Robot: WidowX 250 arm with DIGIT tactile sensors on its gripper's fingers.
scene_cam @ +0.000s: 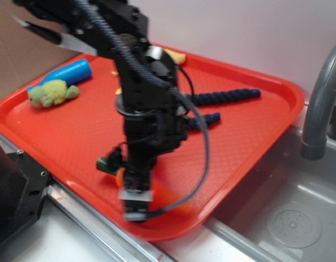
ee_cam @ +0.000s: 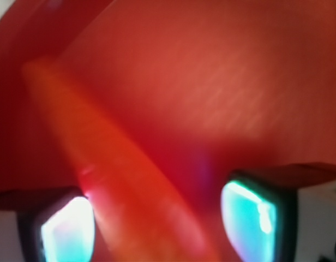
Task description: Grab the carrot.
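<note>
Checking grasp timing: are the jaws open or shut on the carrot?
Open. In the wrist view the two pads stand apart, the carrot lies between them, beside the left one, with a visible gap to the right.

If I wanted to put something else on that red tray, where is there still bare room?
The tray has two open patches: the left-middle stretch between the green plush toy and the gripper, and the right side below the dark blue ridged pieces. It is crowded along the back edge, and at the front rim, where the gripper sits over the carrot.
</note>
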